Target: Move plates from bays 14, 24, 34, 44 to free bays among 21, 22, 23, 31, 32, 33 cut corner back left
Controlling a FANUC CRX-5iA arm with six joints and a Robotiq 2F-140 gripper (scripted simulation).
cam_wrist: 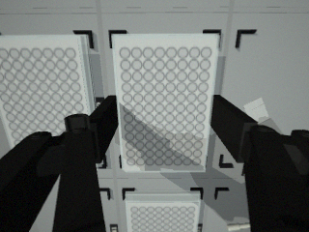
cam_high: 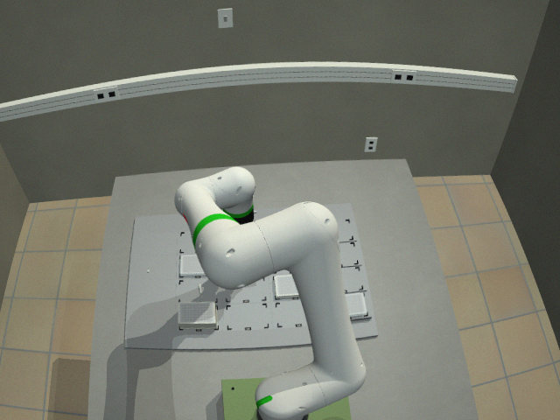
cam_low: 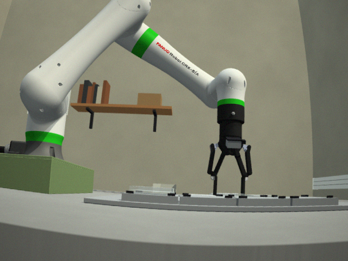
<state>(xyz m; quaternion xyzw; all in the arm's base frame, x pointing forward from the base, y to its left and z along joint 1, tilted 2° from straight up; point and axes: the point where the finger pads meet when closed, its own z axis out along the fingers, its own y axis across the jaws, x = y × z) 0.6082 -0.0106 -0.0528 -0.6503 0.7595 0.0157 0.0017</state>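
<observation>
While I watched the wrist view, the gripper (cam_wrist: 164,128) stood clamped on a sealed 96-well plate (cam_wrist: 164,101), 1 black finger (cam_wrist: 107,127) against each long side, and the plate lay between black corner pieces (cam_wrist: 118,35) of a bay. A second plate (cam_wrist: 41,84) sat in the bay just beside it, and a third plate (cam_wrist: 161,213) showed at the frame's lower edge. From the exterior camera, the fingertips reached down to the grey deck (cam_low: 207,200) (the plate itself was too low to make out there). From above, the arm (cam_high: 271,253) covered the gripper, while the deep-well block (cam_high: 197,314) sat at the deck's front left and 1 plate (cam_high: 357,304) stood in the right column.
</observation>
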